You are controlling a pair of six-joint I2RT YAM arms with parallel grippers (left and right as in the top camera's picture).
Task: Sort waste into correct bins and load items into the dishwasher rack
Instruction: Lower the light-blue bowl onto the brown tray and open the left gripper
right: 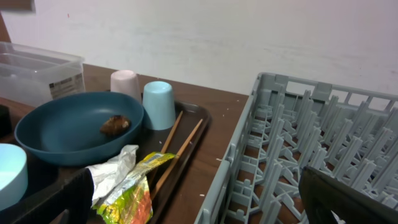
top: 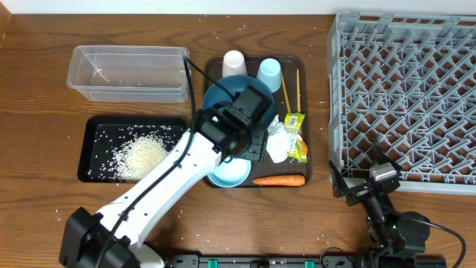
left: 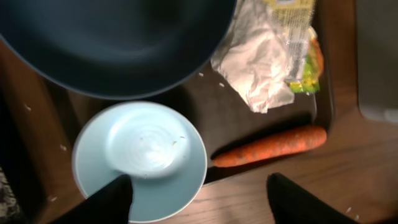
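Judging by the layout, barely begun. Counts as done: rice (top: pixel 141 158) heaped in the black tray (top: pixel 88 149), left of the serving tray (top: pixel 289 97), with stray grains across the counter (top: pixel 44 193).

Left to bin, all on the serving tray: tissue (top: pixel 277 141) and wrapper (top: pixel 296 134) toward its right side, carrot (top: pixel 279 179) along its front edge, brown lump (right: pixel 115 124) lying in the plate (top: pixel 223 93).

Left to load, also on the serving tray: plate, white cup (top: pixel 234 63), blue cup (top: pixel 269 73), chopsticks (top: pixel 297 89), bowl (top: pixel 230 173).

Nothing yet in the rack (top: pixel 416 89), right of the serving tray; only white specks in the clear tub (top: pixel 78 74), back-left of it.

Hovers over the bowl with the left hand (left: pixel 199 183) spread, gripping nothing. Waits right of the serving tray with the right hand (right: pixel 196 186) spread wide, empty.
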